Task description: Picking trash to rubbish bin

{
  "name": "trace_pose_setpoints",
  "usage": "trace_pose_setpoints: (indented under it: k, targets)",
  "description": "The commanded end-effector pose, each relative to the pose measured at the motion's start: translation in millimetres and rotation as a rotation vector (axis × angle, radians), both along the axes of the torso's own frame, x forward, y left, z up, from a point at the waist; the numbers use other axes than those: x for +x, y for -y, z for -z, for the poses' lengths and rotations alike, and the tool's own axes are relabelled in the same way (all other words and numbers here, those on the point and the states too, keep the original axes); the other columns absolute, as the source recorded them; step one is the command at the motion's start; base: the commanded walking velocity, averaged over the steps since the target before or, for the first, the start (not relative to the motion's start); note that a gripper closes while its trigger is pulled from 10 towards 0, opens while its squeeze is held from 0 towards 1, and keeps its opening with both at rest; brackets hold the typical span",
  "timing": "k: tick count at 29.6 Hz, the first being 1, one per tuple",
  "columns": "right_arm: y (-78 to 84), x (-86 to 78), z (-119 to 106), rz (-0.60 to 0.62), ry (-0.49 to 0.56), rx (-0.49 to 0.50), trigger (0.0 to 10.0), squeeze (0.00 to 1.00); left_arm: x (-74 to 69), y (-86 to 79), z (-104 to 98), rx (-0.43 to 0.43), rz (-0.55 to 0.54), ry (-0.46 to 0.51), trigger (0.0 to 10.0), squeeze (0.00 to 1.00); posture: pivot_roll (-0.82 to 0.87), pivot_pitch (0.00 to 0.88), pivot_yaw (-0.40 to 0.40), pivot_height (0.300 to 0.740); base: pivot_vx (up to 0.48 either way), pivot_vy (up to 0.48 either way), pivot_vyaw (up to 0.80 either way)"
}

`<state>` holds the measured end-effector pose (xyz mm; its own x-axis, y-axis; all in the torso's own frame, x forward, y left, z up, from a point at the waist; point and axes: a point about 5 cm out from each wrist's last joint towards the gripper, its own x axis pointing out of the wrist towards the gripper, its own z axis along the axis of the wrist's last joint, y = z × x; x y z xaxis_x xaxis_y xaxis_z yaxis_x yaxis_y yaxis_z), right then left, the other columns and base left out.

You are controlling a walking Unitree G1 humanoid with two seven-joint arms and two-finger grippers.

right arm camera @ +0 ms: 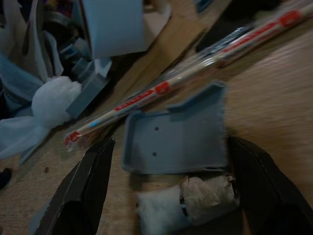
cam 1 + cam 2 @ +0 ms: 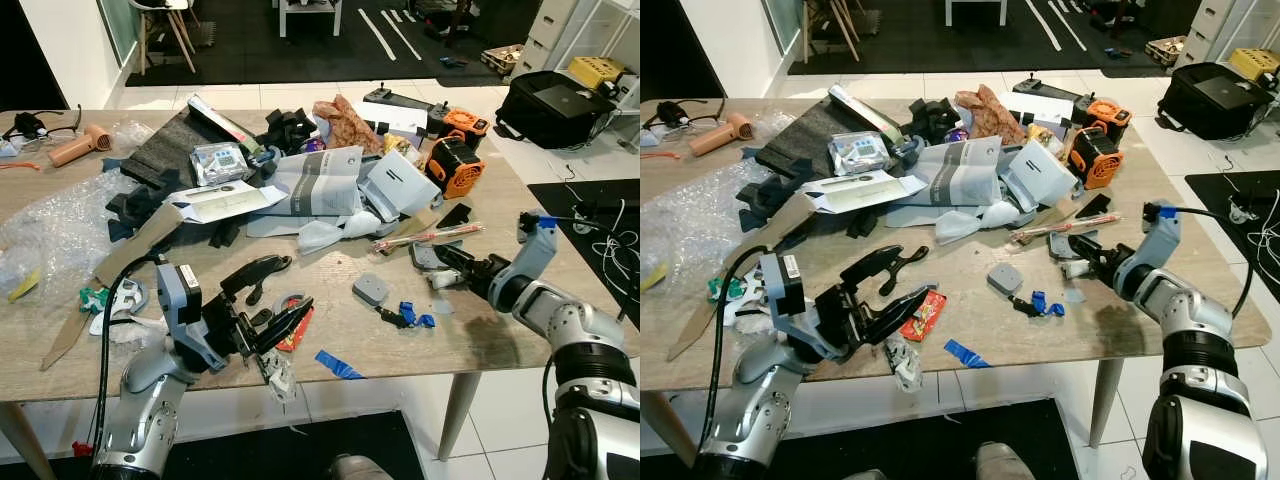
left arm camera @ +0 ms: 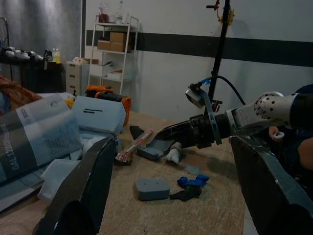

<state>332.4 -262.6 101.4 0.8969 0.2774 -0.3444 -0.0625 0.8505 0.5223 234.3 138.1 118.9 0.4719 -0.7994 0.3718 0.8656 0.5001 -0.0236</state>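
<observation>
Count on my table [image 2: 470,335]: one crumpled white wad [image 1: 188,201], one grey plastic tray piece [image 1: 177,136], one long clear wrapper w/ red print [image 1: 183,73], one grey rounded block [image 2: 371,289], two scraps of blue tape, the small bunch [image 2: 412,314] and a flat strip [image 2: 336,364], one red snack wrapper [image 2: 922,315], two orange-and-black tool units [image 2: 455,165] at the far right, one pink hair dryer [image 2: 80,147] far left. Big heap mid-table: grey printed bags [image 2: 325,180], black foam bits, a white box, bubble wrap [image 2: 55,225] on the left side. Can't count the foam bits.

Surface is light wood-grain, rectangular, pale legs. Floor: white tile near the table, dark carpet w/ white lines beyond. A black bag [image 2: 553,105] sits on the floor to the right, cables beside it. Left wrist view shows a white wall w/ a dark band and a shelving unit w/ boxes.

My right gripper [image 1: 166,191] is low over the table's right side, fingers spread wide, holding nothing. The wad lies between them, just beside the tray piece, and the long wrapper is right past that. Can't tell if a finger touches the wad.

My left gripper [image 2: 278,325] is at the near edge, fingers also wide apart, empty, w/ the red wrapper just under the tips.
</observation>
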Motion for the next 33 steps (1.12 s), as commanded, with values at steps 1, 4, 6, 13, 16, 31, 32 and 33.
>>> trace_pose_setpoints:
  k: [1,4,6,13,16,31,32,33]
  targets:
    - [-5.3,1.2,4,-0.014,-0.013,0.000,10.0,0.00,0.3,-2.4,1,0.029,-0.005,0.001,10.0,0.00,-0.07,0.000,-0.022,0.740,0.000,0.000,0.00]
    - [-7.1,-0.5,10,-0.008,-0.036,0.007,10.0,0.00,0.4,-2.9,0,0.033,-0.006,0.003,10.0,0.00,-0.06,0.000,-0.018,0.740,0.000,0.000,0.00]
    - [-8.0,-1.2,11,-0.002,-0.039,0.031,10.0,0.00,0.3,-2.6,-2,0.036,-0.005,0.005,10.0,0.00,-0.06,0.000,-0.018,0.740,0.000,0.000,0.00]
    - [-6.1,-3.7,19,0.026,-0.067,0.052,0.0,0.00,0.2,-1.5,-7,0.043,-0.002,0.015,10.0,0.00,-0.06,0.000,-0.016,0.740,0.000,0.000,0.00]
    - [-5.8,-4.0,21,0.030,-0.070,0.058,0.0,0.00,0.0,-1.0,-8,0.046,-0.002,0.017,10.0,0.00,-0.06,0.000,-0.016,0.740,0.000,0.000,0.00]
    - [-11.1,5.4,-8,-0.038,0.147,0.150,0.0,0.00,-1.2,0.6,-12,0.054,0.000,0.015,10.0,0.00,-0.06,0.000,-0.016,0.740,0.000,0.000,0.00]
    - [-16.9,7.2,-29,-0.103,0.276,0.222,0.0,0.00,-0.6,-0.6,-12,0.043,-0.019,0.013,10.0,0.00,-0.06,0.000,-0.016,0.740,0.000,0.000,0.00]
    - [-20.9,6.1,-40,-0.146,0.334,0.267,0.0,0.00,0.1,-1.8,-13,0.027,-0.038,0.011,10.0,0.00,-0.06,0.000,-0.016,0.740,0.000,0.000,0.00]
